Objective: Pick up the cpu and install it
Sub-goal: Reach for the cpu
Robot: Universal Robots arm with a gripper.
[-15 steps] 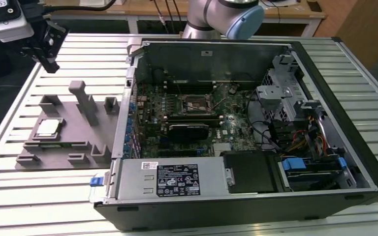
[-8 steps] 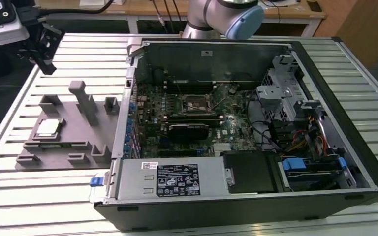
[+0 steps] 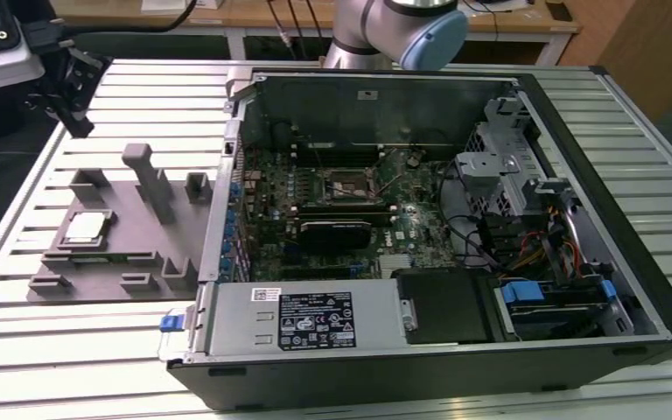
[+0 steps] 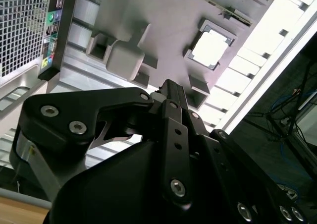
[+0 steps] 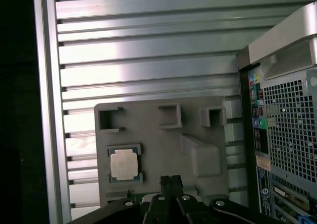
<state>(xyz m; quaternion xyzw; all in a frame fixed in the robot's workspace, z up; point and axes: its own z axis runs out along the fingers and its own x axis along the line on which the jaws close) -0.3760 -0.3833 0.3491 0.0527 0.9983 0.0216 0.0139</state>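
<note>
hovering gripper [image 5: 171, 180], jaws together, empty; cpu [image 5: 124, 164] resting in grey holder [image 5: 163, 142].

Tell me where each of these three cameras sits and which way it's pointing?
Exterior view: off the arm, looking down into the open black computer case on the slatted aluminium table; the grey robot arm shows beyond it.
First wrist view: on the arm, looking down past the black gripper, jaws shut, at the small silver square cpu in the grey plastic tray.
Second wrist view: on the arm, looking along the gripper's linkage at that tray.
All three share cpu, tray and case.
</note>
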